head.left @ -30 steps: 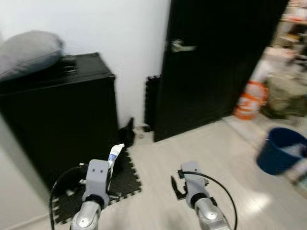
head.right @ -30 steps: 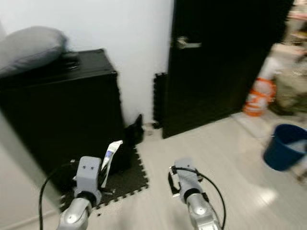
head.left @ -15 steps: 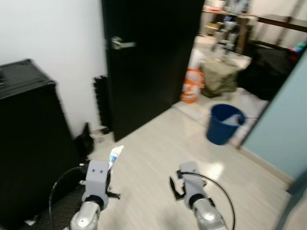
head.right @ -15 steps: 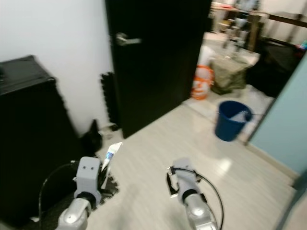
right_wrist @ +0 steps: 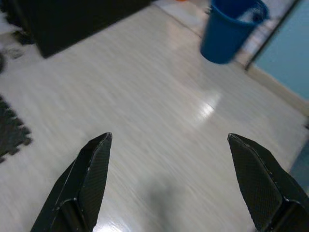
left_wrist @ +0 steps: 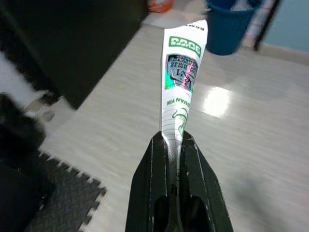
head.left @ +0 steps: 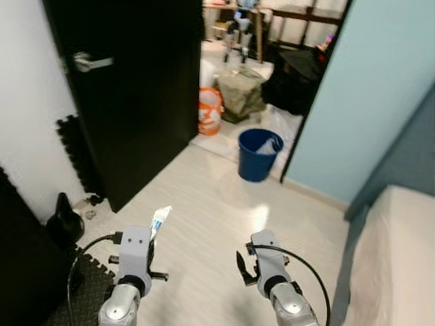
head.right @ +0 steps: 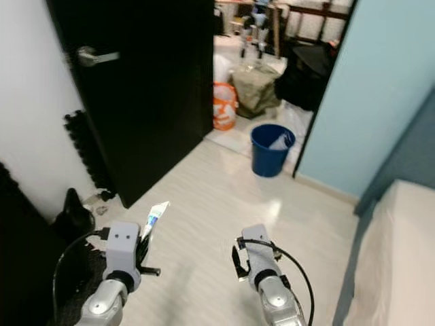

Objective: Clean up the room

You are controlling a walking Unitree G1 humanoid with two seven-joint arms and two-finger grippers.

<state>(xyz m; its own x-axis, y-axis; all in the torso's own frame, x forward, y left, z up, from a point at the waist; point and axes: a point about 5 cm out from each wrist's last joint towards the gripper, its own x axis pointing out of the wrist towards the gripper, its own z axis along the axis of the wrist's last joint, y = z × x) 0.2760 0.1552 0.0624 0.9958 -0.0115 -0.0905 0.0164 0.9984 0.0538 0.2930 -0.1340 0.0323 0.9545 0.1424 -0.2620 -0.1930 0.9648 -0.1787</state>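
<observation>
Gripping a flattened white tube [left_wrist: 179, 92] between its two black fingers, our left claw [left_wrist: 173, 145] is holding it upright above the pale wood floor [head.left: 204, 210]. Our right claw [right_wrist: 174, 174] is hanging with its fingers wide apart over the same floor. Ahead of us a blue bucket [head.left: 259, 153] is standing by the light blue wall [head.left: 353, 102], just past the black door [head.left: 136, 88]. A black foam mat [left_wrist: 53, 193] is lying near our left side.
</observation>
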